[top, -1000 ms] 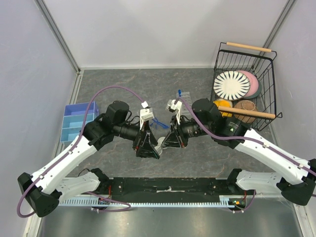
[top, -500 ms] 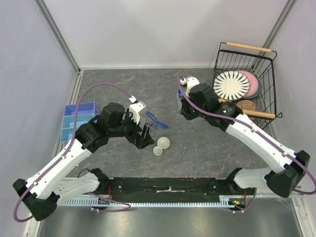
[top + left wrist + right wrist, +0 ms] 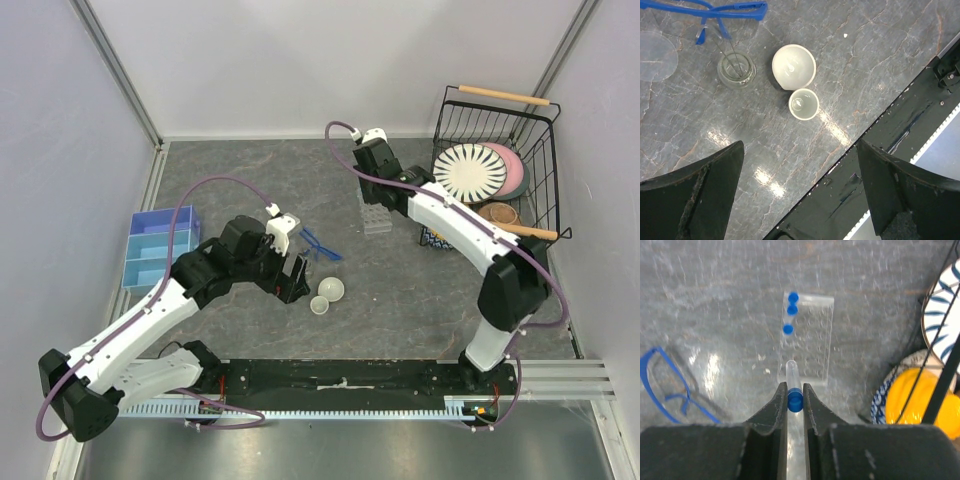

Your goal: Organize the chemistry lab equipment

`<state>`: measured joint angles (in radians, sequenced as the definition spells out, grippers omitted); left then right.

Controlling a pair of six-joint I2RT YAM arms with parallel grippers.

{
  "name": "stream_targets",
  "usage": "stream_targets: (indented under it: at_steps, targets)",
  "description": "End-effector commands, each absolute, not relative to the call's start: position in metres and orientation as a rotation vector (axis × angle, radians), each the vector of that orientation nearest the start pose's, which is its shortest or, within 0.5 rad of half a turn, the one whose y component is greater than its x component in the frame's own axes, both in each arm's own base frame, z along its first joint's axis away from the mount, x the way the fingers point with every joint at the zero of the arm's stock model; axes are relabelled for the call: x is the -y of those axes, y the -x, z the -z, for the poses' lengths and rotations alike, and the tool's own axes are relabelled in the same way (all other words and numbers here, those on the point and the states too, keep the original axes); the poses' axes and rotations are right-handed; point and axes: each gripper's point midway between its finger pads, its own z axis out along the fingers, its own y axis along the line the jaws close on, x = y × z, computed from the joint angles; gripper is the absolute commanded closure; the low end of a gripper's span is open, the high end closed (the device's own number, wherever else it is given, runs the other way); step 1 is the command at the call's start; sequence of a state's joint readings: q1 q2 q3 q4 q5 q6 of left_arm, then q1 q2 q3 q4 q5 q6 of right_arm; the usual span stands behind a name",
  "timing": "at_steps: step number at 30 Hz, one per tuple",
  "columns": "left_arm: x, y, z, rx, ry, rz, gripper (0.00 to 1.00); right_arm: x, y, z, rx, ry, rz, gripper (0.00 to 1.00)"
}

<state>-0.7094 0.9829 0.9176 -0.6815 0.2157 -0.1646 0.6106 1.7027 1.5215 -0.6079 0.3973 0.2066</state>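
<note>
right gripper (image 3: 795,395) pinching a blue-capped tube (image 3: 792,376) at the end of the clear tube rack (image 3: 817,340)
left gripper (image 3: 800,146) gaping wide above two white dishes (image 3: 794,66) by the tabletop's (image 3: 875,55) near edge

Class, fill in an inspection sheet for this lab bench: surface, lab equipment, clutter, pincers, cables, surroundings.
Surface: grey marbled table, no spills seen.
Job's things: clear tube rack holding three blue-capped tubes; two white dishes side by side; blue safety glasses lying near them; small glass jar beside the dishes.
Clutter: black wire basket with plates; blue tray at the left.
Pincers: left pincer open, empty, above the dishes; right pincer shut on a fourth tube, by the rack's near end.
Cables: a purple cable loops along each arm.
Surroundings: pale walls; black rail at the near edge.
</note>
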Motion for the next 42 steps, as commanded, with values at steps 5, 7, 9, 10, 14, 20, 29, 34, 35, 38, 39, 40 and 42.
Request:
stream_targets:
  at_steps: [5,7,9,10,14,20,29,34,35,38,39,40,42]
  targets:
    - [0.217,-0.183,-0.184,-2.219,-0.717,0.710,0.00,-0.230,-0.448,-0.198,-2.234,0.267,-0.017,1.00]
    - [0.218,-0.181,-0.185,-2.218,-0.723,0.724,0.00,-0.230,-0.448,-0.191,-2.254,0.271,-0.011,1.00]
    - [0.219,-0.180,-0.185,-2.214,-0.727,0.729,0.00,-0.230,-0.448,-0.184,-2.268,0.275,-0.004,1.00]
    - [0.218,-0.180,-0.186,-2.209,-0.726,0.731,0.00,-0.229,-0.447,-0.180,-2.276,0.280,-0.003,1.00]
    - [0.219,-0.179,-0.187,-2.203,-0.726,0.738,0.00,-0.226,-0.447,-0.167,-2.305,0.286,0.010,1.00]
    - [0.218,-0.180,-0.186,-2.203,-0.728,0.731,0.00,-0.220,-0.450,-0.152,-2.334,0.289,0.037,1.00]
    - [0.217,-0.182,-0.185,-2.206,-0.729,0.717,0.00,-0.214,-0.449,-0.130,-2.374,0.291,0.036,1.00]
    - [0.216,-0.182,-0.184,-2.210,-0.726,0.709,0.00,-0.215,-0.447,-0.121,-2.390,0.297,0.017,1.00]
    - [0.216,-0.182,-0.184,-2.210,-0.727,0.708,0.00,-0.215,-0.447,-0.121,-2.390,0.298,0.015,1.00]
    - [0.215,-0.184,-0.184,-2.211,-0.724,0.699,0.00,-0.219,-0.444,-0.118,-2.399,0.304,-0.012,1.00]
    - [0.215,-0.185,-0.185,-2.208,-0.723,0.694,0.00,-0.220,-0.445,-0.118,-2.399,0.303,-0.017,1.00]
    - [0.215,-0.184,-0.184,-2.209,-0.723,0.696,0.00,-0.221,-0.444,-0.117,-2.401,0.304,-0.025,1.00]
    - [0.215,-0.183,-0.185,-2.209,-0.722,0.701,0.00,-0.223,-0.443,-0.116,-2.406,0.310,-0.037,1.00]
